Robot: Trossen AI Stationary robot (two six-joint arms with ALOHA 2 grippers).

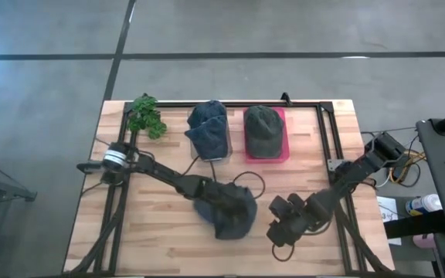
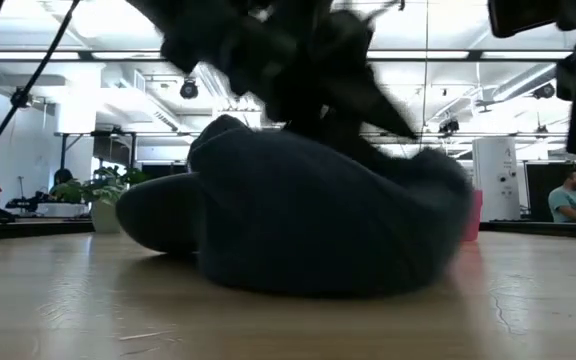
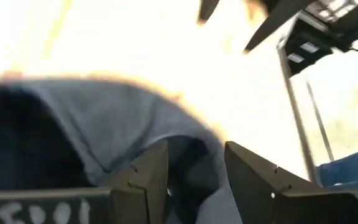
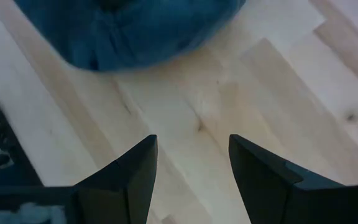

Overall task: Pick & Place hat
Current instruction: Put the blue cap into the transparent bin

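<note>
A dark blue hat [image 1: 230, 215] lies near the middle of the table's near half, its underside on the wood in the low view [image 2: 308, 225]. My left gripper [image 1: 221, 194] reaches in from the left and is on top of it, part open. My right gripper [image 1: 278, 230] hovers open just right of the hat, over bare wood [image 4: 192, 140], touching nothing. The hat's edge [image 4: 129, 31] shows ahead of its fingers. My left gripper holds its two fingers [image 3: 148, 180] apart above the hat, coming from above and slanting in from the table's left. The hat sits bunched under the fingers, its lower part resting on the table [image 2: 298, 285].
At the far edge, a blue hat [image 1: 209, 130] sits on a stand and a green hat [image 1: 263, 130] on a pink tray [image 1: 280, 150]. A small plant [image 1: 145, 116] stands at the far left. A black frame [image 1: 338, 154] borders the table. A person [image 2: 571, 195] sits in the room beyond.
</note>
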